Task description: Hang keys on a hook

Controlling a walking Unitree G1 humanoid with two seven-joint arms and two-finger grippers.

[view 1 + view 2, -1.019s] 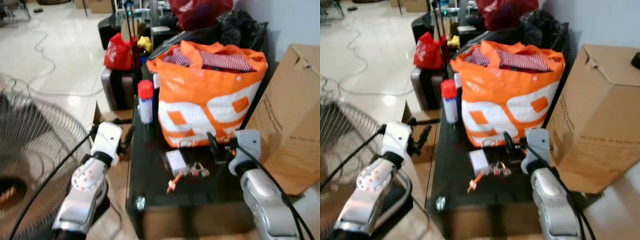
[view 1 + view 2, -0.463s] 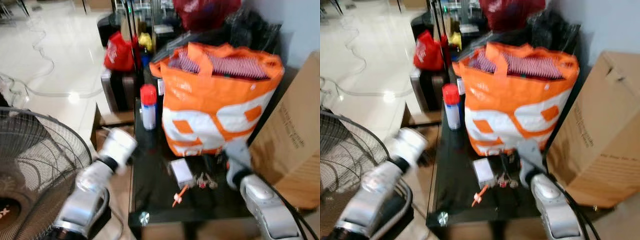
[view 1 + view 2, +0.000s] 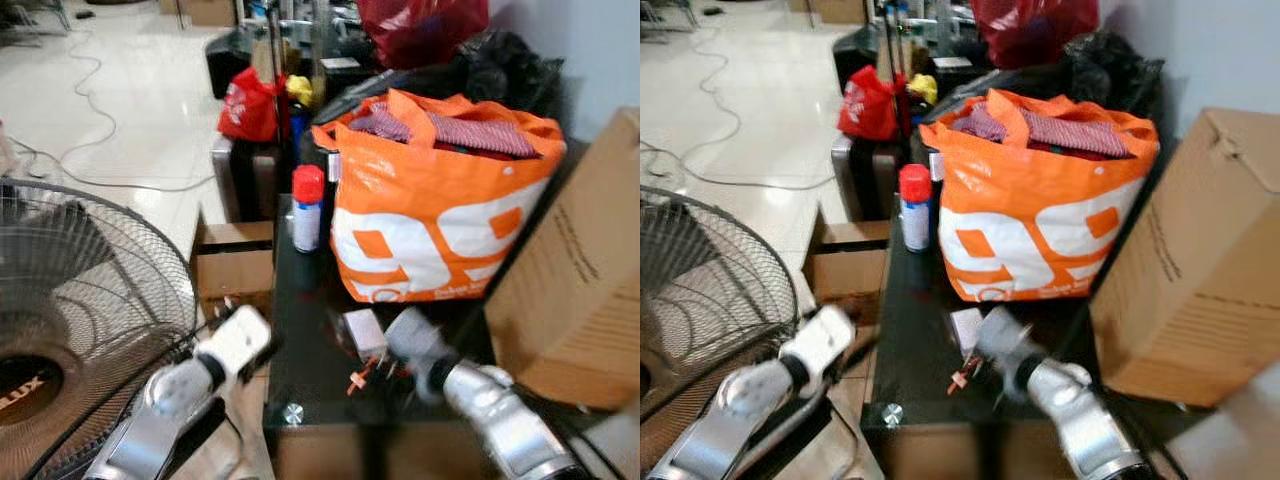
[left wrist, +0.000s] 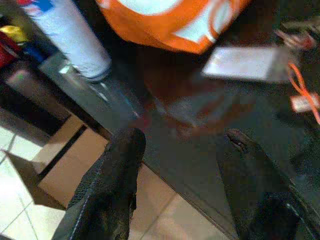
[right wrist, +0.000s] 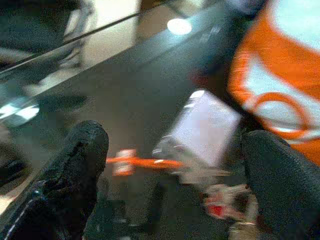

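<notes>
Cluttered black table (image 3: 310, 385), tiled floor (image 3: 130, 140)

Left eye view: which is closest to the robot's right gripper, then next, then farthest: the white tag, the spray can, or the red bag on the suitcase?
From the right gripper:
1. White tag, right beside it on the dark table.
2. Spray can, farther back, left of the orange bag.
3. Red bag, far back on the suitcase.

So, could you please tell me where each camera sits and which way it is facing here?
Left eye, right eye: on the head, looking down at the black table and orange bag; both silver arms show.
Left wrist: along the open left hand toward the spray can.
Right wrist: along the open right hand over the keys.
Both wrist views share the white card and orange tag.
</notes>
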